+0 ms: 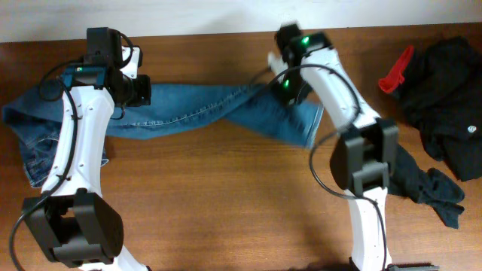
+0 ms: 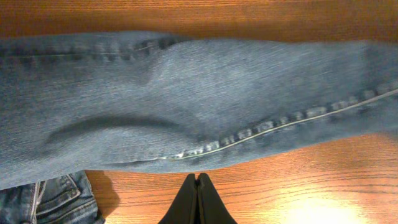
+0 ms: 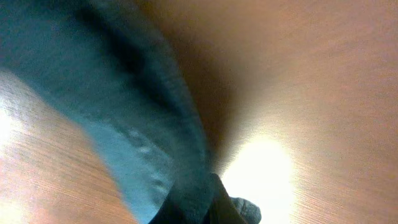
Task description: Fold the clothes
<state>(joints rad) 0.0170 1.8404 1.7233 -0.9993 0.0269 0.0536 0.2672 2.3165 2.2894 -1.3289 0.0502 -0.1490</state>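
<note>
Farthest left, the jeans (image 1: 196,113) lie with their broader end bunched at the left edge of the wooden table (image 1: 226,203). Their legs stretch rightward across the upper part of the frame and cross near the upper centre. Over one leg in the upper left sits the left gripper (image 1: 141,90). Its wrist view shows the jaws pressed together with nothing between them, the tips over bare wood just beside the leg's seamed edge. At upper centre the right gripper (image 1: 288,89) is moving quickly above the table with the far end of the legs. It is closed, and its blurred wrist view shows a fold of denim running into the pinch. Further right lie a red object (image 1: 395,71), a dark cloth (image 1: 433,188) and a black garment (image 1: 452,83).
</note>
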